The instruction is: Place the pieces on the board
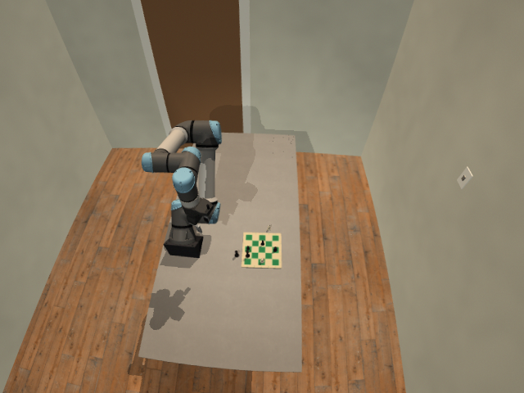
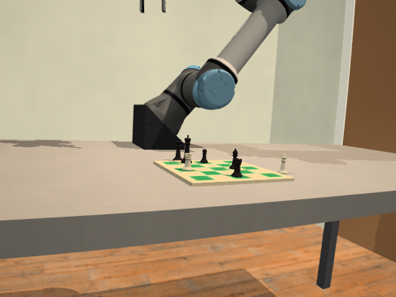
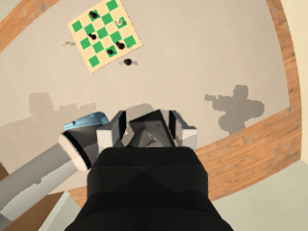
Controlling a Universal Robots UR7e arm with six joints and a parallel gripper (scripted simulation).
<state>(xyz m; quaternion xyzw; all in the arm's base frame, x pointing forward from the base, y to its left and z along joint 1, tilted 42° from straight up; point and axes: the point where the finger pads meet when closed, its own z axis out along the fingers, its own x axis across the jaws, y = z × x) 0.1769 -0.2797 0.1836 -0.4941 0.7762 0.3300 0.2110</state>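
Noted gripper (image 2: 153, 6) high above the tabletop (image 2: 80, 182), only the tips of the fingers (image 2: 142, 7) showing at the top edge of the exterior view. Fingers spread to full width, nothing between them. Wrist view looked down from well above, board (image 3: 83, 38) small and far below.

Found black queen (image 1: 236, 254) standing upright off the board, on the tabletop just beside its left edge in the top view, between board and arm base (image 1: 182, 247). Found white bishop (image 2: 283, 164) upright off the board too, by its right near corner in the exterior view; barely a pale fleck in the top view. Counted several dark pieces and one pale rook (image 2: 187, 161) on the squares, all apparently upright. Could not read edge letters or digits at this size, so D5 and B2 not located with certainty.

Judged task not begun: neither piece on its square.

Handling, as judgement: both pieces likely light, rigid, smooth-turned, tall over a narrow base, so easy to tip with a sideways brush. Best taken around the upper stem below the head, fingers straddling squarely and coming straight down, closing gently so a slick surface would not squirt out. Queen close to the board's edge pieces; approach from above rather than the side advised. Set-down needed low and vertical, base wholly within the square, neighbours untouched.
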